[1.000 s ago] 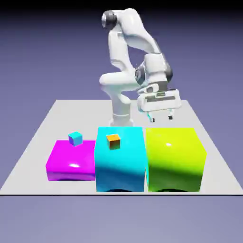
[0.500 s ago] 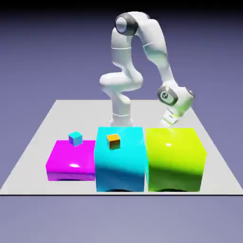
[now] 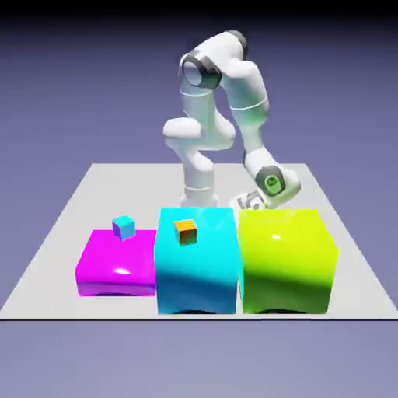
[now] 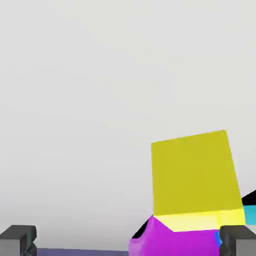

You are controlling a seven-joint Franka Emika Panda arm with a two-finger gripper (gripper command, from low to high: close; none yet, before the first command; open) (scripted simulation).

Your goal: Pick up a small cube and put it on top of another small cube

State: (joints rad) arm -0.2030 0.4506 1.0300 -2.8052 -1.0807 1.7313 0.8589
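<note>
Gaping wide, the gripper [image 4: 128,241] faces yellow cube [image 4: 195,175], bare tabletop [image 4: 75,100] alongside.

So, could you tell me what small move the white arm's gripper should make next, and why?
I would probably ease the open two-finger gripper toward the hand view's right, before any closing. The small matte yellow cube shows well right of the midline between the grey fingertips, close to the right one's line, so going straight in could bump it.
</note>
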